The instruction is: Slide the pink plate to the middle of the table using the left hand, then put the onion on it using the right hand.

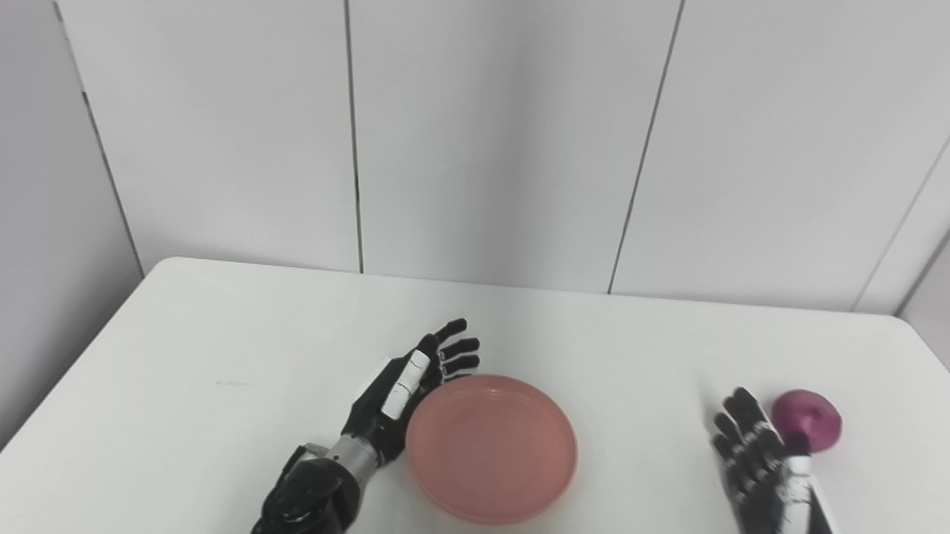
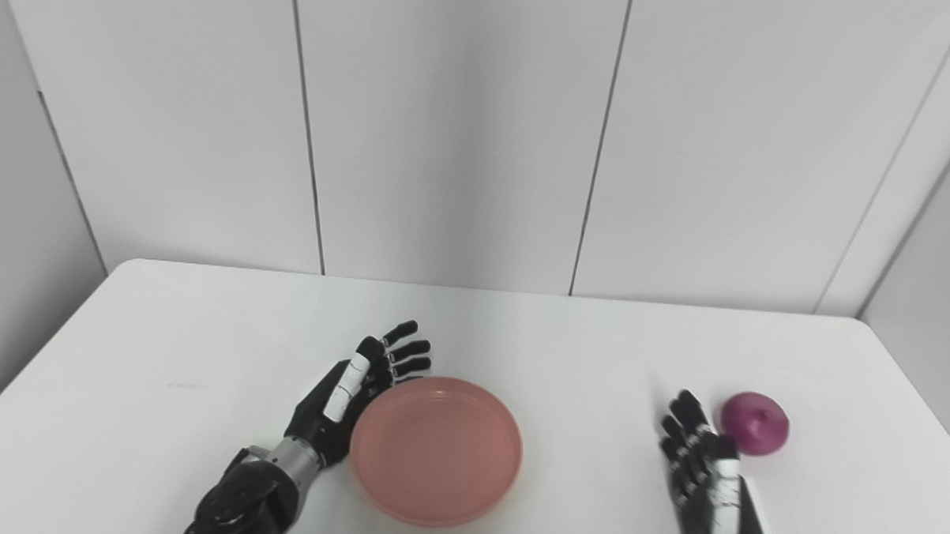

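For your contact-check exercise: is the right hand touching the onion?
Cannot tell. In both eye views the right hand overlaps the onion's left edge, with no clear gap or grip visible.

We see a white table (image 1: 210, 363) with rounded far corners filling the lower half of the view. Behind its far edge stands a wall (image 1: 502, 124) of pale grey panels, split by thin dark upright seams. At the right another panel (image 2: 924, 235) angles toward us. The light is soft and even, with faint shadows.
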`<state>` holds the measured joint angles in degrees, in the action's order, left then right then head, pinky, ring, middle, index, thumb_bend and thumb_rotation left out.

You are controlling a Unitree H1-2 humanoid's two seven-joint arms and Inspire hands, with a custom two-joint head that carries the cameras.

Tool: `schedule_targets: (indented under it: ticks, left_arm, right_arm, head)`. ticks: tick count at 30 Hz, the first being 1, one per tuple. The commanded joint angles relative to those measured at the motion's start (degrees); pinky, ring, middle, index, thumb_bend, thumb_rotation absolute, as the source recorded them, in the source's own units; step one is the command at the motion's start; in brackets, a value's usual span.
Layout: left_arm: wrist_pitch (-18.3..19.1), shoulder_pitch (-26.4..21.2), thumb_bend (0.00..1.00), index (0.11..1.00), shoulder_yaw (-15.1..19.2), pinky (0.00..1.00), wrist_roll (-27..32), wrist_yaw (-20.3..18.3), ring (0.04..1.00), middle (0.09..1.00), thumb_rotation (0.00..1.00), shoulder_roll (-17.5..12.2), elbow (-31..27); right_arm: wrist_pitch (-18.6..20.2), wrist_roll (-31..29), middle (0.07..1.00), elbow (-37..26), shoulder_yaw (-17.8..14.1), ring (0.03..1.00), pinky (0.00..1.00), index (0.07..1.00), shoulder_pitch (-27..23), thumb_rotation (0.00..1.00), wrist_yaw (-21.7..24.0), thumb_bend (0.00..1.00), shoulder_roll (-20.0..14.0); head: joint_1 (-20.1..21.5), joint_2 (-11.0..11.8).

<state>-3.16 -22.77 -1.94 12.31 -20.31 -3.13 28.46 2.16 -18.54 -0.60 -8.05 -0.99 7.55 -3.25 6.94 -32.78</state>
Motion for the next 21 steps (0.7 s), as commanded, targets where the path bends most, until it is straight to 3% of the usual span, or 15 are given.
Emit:
schedule_targets:
  ticks: [1, 10, 21]
  left_arm:
    - [3.41, 4.13, 0.86, 0.893, -0.02, 0.81, 0.5, -1.05, 0.853, 0.867, 0.87, -0.79, 2.82]
    - [3.52, 3.34, 0.86, 0.882, 0.41, 0.81, 0.87, -2.51, 0.845, 0.861, 0.85, -1.37, 3.82]
    - [1.35, 1.93, 0.88, 0.882, 0.49, 0.79, 0.35, -1.96, 0.837, 0.848, 0.84, -1.16, 7.93]
  right_arm:
    - [1.96, -0.17, 0.95, 3.21, 1.26, 0.967, 1.0, 0.939, 2.75, 0.91, -1.08, 0.94, 3.21]
    - [1.56, 1.62, 0.934, 3.0, 2.36, 0.955, 0.98, 0.934, 2.34, 0.94, -2.46, 0.86, 4.53]
    - [0.89, 2.15, 0.939, 4.03, 2.88, 0.952, 0.98, 0.93, 1.91, 0.95, -2.43, 0.85, 4.2]
  head:
    - [1.24, -0.14]
    - [2.95, -0.51]
    - [4.08, -0.23]
